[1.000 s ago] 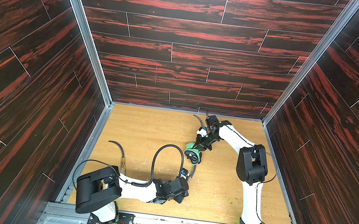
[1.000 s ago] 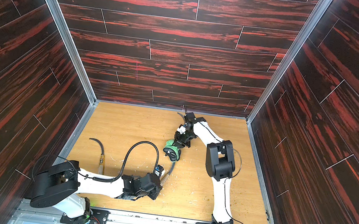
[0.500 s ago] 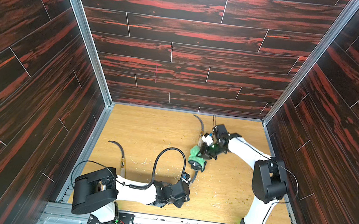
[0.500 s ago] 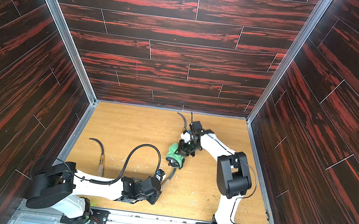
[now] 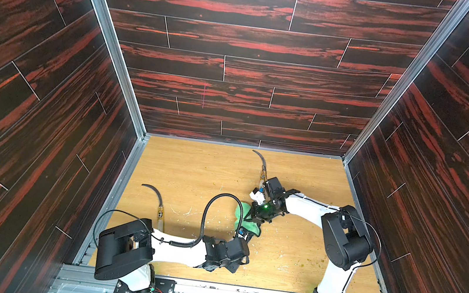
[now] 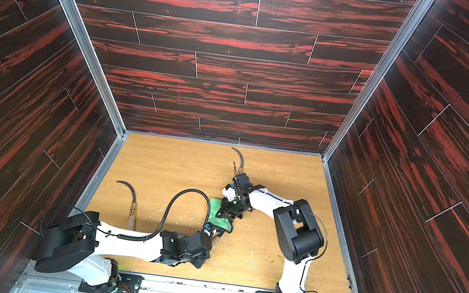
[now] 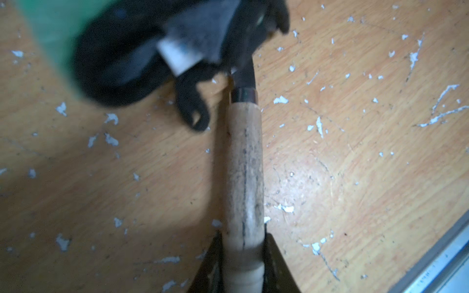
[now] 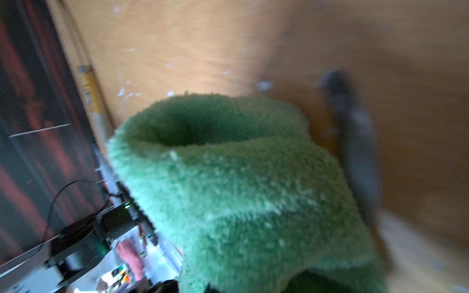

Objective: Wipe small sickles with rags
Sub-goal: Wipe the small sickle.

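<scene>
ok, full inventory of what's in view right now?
sickles: 3, dark curved blades, pale handles; held sickle in the left pincer, loose sickle flat on the table's left side, far sickle flat near the back wall
rag: 1, green, fluffy; bunched in the right pincer, by the held sickle's blade
table: 1, light wood
flecks: many, white, scattered on the table
walls: 3, dark red wood panels
cable: 1, black, ribbed; loops up from the left arm
left pincer: shut on the handle
right pincer: shut on the rag
</scene>
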You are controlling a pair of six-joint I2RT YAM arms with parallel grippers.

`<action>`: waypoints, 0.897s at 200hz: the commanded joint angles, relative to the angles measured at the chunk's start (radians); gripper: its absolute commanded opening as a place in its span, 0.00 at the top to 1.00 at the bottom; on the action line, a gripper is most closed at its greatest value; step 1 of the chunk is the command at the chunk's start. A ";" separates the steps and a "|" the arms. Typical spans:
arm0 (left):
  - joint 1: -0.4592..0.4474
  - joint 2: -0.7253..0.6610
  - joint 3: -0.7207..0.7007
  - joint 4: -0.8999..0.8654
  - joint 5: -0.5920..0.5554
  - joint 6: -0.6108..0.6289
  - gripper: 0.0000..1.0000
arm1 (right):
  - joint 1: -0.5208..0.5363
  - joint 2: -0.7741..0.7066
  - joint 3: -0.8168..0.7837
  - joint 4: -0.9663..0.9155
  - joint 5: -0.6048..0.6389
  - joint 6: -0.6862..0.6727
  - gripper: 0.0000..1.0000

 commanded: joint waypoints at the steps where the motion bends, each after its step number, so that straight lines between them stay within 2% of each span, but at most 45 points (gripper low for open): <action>1: 0.001 0.018 0.027 0.002 -0.012 0.005 1.00 | 0.018 0.002 -0.012 0.038 -0.095 0.039 1.00; 57: 0.001 0.040 0.037 0.009 0.005 0.015 1.00 | 0.010 -0.118 -0.021 0.042 -0.054 0.079 1.00; 83: 0.001 0.022 0.020 0.009 0.005 0.011 1.00 | -0.010 -0.189 -0.012 0.009 0.061 0.095 1.00; 116: 0.001 0.007 0.000 0.010 0.002 0.004 1.00 | -0.018 -0.246 0.029 -0.111 0.258 0.048 1.00; 146: 0.001 0.011 0.000 0.012 0.004 0.006 1.00 | -0.018 -0.256 0.030 -0.222 0.346 -0.013 1.00; 179: 0.001 0.019 0.003 0.013 0.005 0.007 1.00 | -0.008 -0.262 -0.058 -0.251 0.368 -0.022 1.00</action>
